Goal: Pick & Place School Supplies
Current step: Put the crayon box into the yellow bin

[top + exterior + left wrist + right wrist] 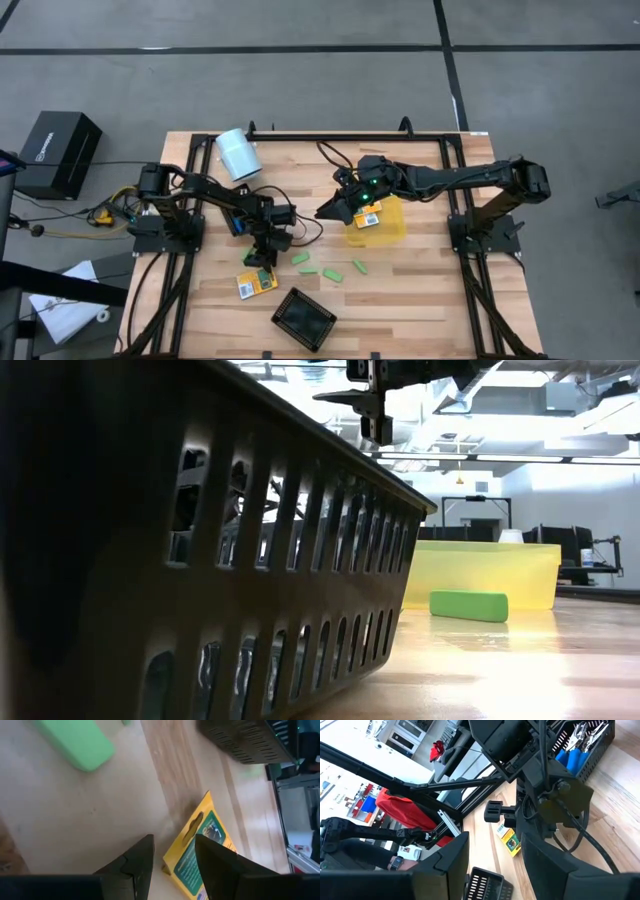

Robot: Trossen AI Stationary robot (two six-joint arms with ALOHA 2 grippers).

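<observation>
We see a pale wooden plank surface (pixel 420 300) carrying a yellow translucent bin (pixel 392 232), a black slotted tray (pixel 304 318), green oblong pieces (pixel 332 273), a yellow-orange pack (pixel 256 283) and a white cylinder (pixel 238 155).

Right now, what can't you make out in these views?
- Low view: black tray fills the near side and hides most of the table.
- High view: right gripper covers part of the yellow bin; its contents are unclear.
- Left wrist view: left gripper overlaps the yellow pack; the label is unreadable.

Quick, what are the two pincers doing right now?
Left pincer: open, over a yellow pack, holding nothing.
Right pincer: open, empty, near the yellow bin.
</observation>
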